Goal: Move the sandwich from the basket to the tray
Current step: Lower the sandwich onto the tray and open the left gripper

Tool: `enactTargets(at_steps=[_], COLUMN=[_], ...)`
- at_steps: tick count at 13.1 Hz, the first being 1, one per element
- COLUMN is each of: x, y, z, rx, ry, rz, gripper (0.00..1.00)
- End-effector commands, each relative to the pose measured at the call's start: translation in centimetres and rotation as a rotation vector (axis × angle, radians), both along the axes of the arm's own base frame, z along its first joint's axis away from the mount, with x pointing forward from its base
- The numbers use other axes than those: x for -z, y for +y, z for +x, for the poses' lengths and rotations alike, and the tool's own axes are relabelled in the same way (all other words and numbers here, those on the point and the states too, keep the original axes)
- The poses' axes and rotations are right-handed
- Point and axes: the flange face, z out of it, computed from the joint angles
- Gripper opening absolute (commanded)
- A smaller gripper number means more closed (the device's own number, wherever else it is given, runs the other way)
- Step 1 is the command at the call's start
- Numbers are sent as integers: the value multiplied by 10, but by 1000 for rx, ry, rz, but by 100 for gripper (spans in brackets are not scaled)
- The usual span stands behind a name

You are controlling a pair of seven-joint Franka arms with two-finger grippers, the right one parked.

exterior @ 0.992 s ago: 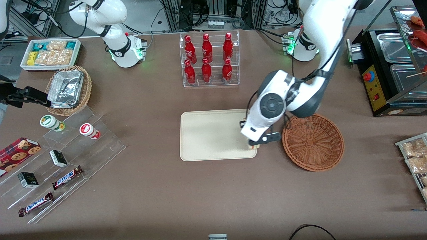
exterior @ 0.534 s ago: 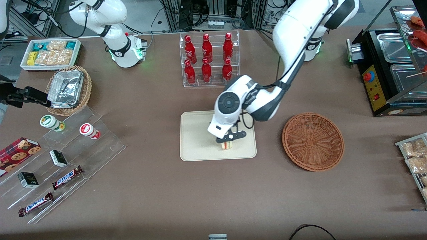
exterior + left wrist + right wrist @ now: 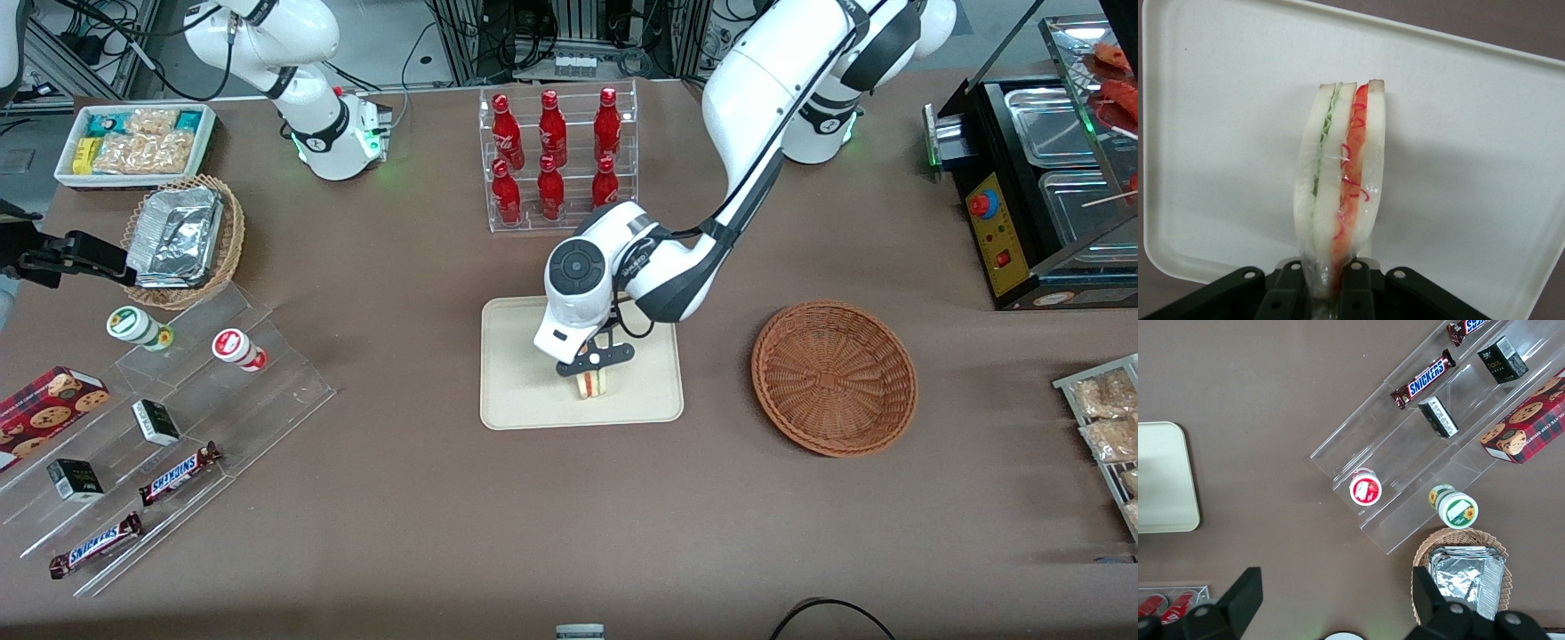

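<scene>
The left arm's gripper (image 3: 590, 365) hangs low over the cream-beige tray (image 3: 516, 356), pointing down, with its fingers pressed against the two bread faces of the sandwich (image 3: 590, 384) — it is pinching the wedge by one narrow end. In the left wrist view the gripper (image 3: 1328, 283) shows as black finger bases closed on the sandwich (image 3: 1341, 193), which stands on edge with its cut side facing the camera: pale bread outside, a green layer along one slice and red-orange filling along the other. The tray (image 3: 1471, 153) fills the background directly under the sandwich; whether the wedge touches the tray surface or hangs just above it cannot be told. In the front view the sandwich sits just under the gripper, over the part of the tray nearer the front camera, inside the rim. The reddish-brown wicker basket (image 3: 834, 378) lies on the brown table (image 3: 569, 516) well apart from the gripper, toward the working arm's end, with nothing visible in it. Farther from the front camera than the gripper stands a clear rack of red bottles (image 3: 556, 158) — near the tray's edge but not touching it.
</scene>
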Motion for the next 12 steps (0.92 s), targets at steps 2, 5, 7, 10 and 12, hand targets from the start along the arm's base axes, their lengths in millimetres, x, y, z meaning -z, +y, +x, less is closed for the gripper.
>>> enactTargets(at_steps=[2, 5, 7, 10, 12], x=[4, -1, -9, -43, -75], y=[-7, -8, -7, -5, 0], z=[5, 6, 9, 17, 15], rx=[-36, -33, -34, -41, -39], ry=[-26, -34, -44, -68, -70], rz=[13, 4, -1, -16, -6], gripper=[65, 100, 100, 100, 100])
